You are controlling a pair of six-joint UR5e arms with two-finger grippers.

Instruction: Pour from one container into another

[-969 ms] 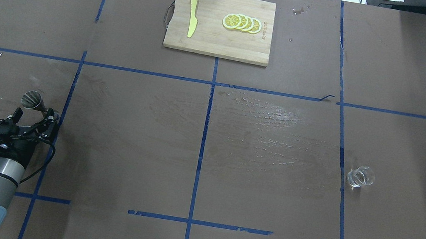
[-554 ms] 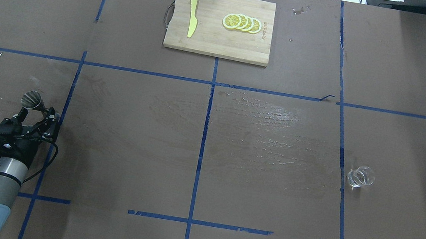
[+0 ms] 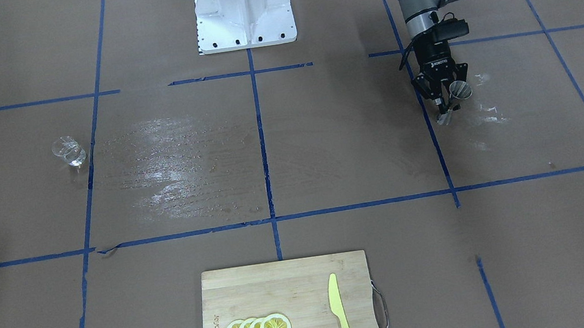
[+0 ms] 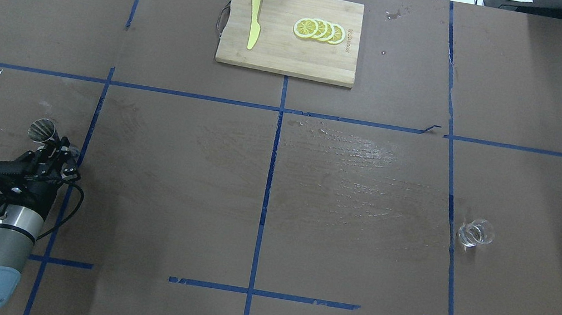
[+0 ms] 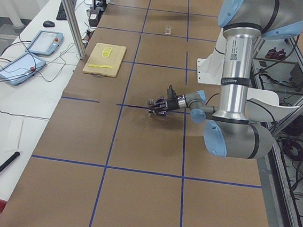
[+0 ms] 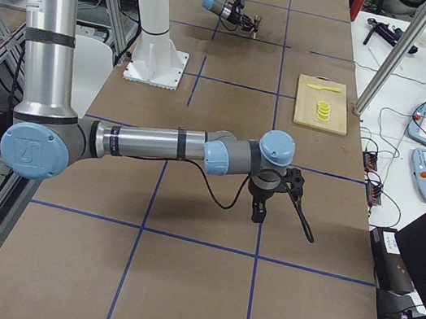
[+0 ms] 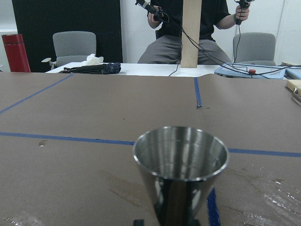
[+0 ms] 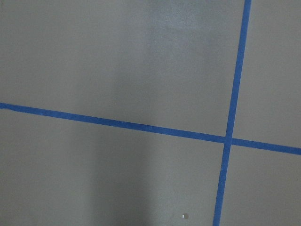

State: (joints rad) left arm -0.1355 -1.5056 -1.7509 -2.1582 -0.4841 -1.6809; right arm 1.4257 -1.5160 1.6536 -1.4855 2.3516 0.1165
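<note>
Jigger [image 4: 42,131] held at its waist by the left gripper [image 4: 58,149].
We observed the left fingers clenched about the narrow waist of the jigger, which stood upright on the table [image 4: 168,190] at the robot's left, just beside a blue tape line [image 4: 95,117]. In the left wrist view its open upper cone filled the foreground. The cup [image 4: 475,233] stood well apart on the robot's right side, likewise just beside a tape line. The right gripper [image 6: 257,214] hung over a crossing of tape lines, and we could not tell whether it was released or clenched. At the far edge, a board [image 4: 285,59] carried lemon slices [image 4: 319,30] and a yellow knife [image 4: 253,21].
</note>
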